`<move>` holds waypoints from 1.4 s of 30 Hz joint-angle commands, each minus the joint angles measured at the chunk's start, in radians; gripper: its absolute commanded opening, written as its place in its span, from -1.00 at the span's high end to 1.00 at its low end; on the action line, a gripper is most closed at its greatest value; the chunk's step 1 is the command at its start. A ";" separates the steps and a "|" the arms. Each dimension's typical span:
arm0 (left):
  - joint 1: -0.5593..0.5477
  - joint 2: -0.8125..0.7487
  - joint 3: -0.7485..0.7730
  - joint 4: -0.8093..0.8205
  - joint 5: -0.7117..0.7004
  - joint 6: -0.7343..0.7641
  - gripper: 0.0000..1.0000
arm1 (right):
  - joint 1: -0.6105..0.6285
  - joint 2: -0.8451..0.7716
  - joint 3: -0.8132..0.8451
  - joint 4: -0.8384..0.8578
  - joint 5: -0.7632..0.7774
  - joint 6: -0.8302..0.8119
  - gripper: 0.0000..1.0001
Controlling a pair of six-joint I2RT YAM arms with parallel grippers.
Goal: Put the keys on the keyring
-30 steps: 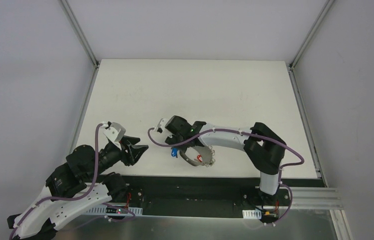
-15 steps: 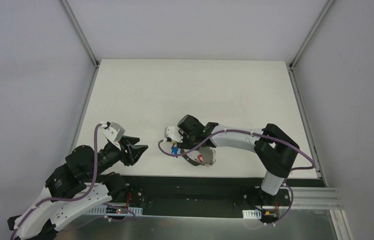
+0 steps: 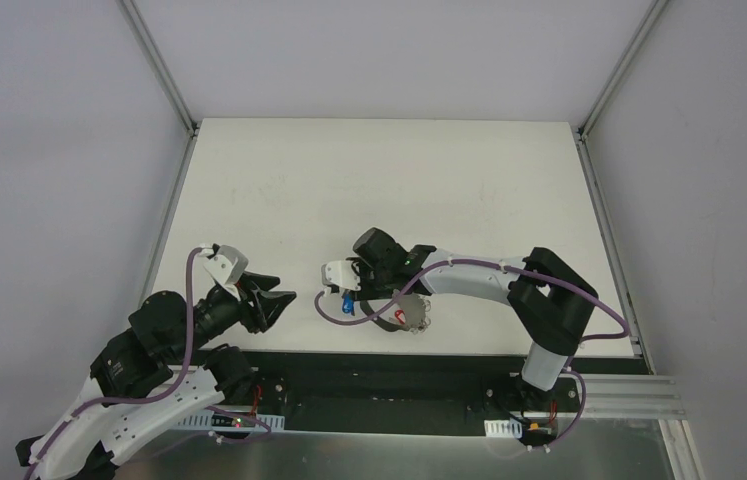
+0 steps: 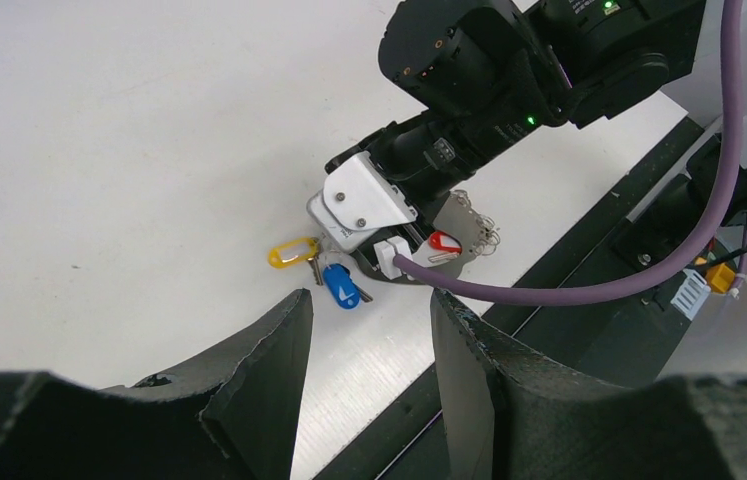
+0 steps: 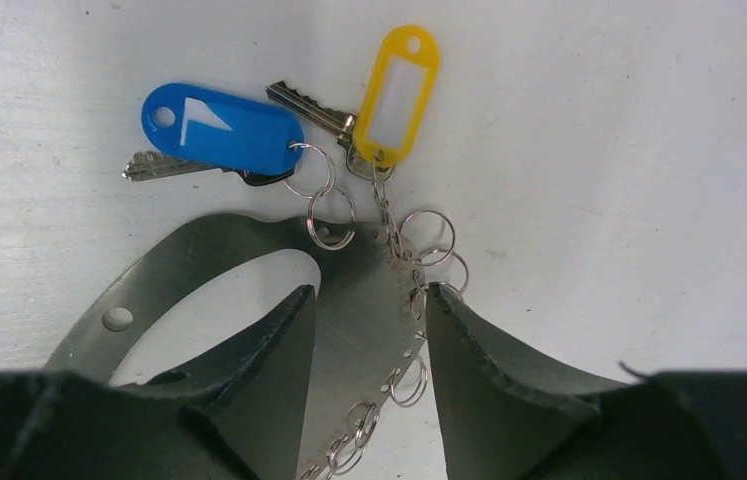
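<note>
The keyring [image 5: 209,245] is a flat grey metal band lying on the white table, with small split rings [image 5: 424,235] along its edge. A blue-tagged key [image 5: 219,128] and a yellow-tagged key [image 5: 401,90] hang from those rings. A red tag [image 4: 443,240] lies by the band's other side. My right gripper [image 5: 371,295] points down over the band, one finger on each side, with a narrow gap left on the ring side. My left gripper [image 3: 274,300] hovers open and empty to the left, facing the blue tag [image 4: 341,286].
The keyring [image 3: 399,322] lies close to the table's front edge, next to the dark rail [image 3: 399,365] along the arm bases. The right arm's purple cable [image 4: 549,295] loops just above the band. White tabletop [image 3: 379,180] stretches behind.
My right wrist has turned in place over the keyring, and its jaws have narrowed around the band. The left arm has hardly moved.
</note>
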 commanded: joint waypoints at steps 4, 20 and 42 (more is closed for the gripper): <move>0.025 -0.010 -0.006 0.016 0.034 -0.008 0.07 | 0.003 -0.005 0.056 0.026 -0.066 -0.067 0.09; 0.049 -0.007 -0.012 0.025 0.066 -0.007 0.07 | -0.004 0.083 0.130 -0.037 -0.091 -0.088 0.19; 0.062 -0.004 -0.017 0.029 0.075 -0.006 0.07 | -0.019 0.115 0.156 -0.081 -0.072 -0.083 1.00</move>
